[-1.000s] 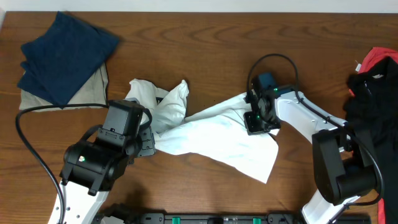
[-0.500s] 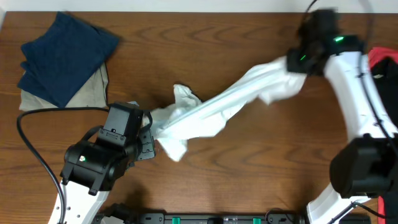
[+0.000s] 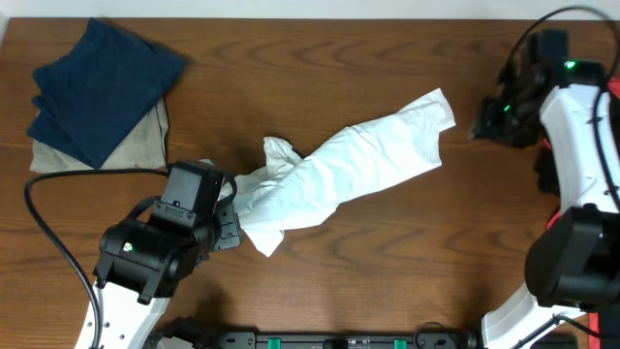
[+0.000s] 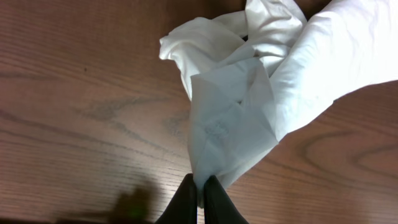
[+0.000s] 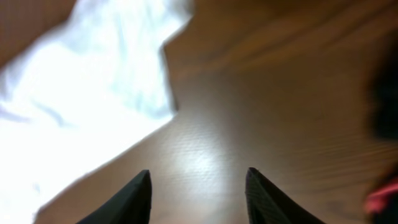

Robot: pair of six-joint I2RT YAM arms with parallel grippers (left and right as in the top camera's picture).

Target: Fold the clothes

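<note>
Left gripper (image 4: pixel 198 185): jaws clenched on a corner of the shirt (image 3: pixel 339 174), lower centre-left. The shirt lies on the counter (image 3: pixel 407 281) as a long band running to the upper right, ending near the right gripper (image 5: pixel 199 180), whose jaws are released. Half a second ago they held that end.

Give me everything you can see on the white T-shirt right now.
The white T-shirt is thin, soft-looking fabric, bunched into a wrinkled diagonal band on the wooden table, not spread flat. A fold at its lower-left end is pinched in the shut left end effector. The open right end effector is clear of its far end.
</note>
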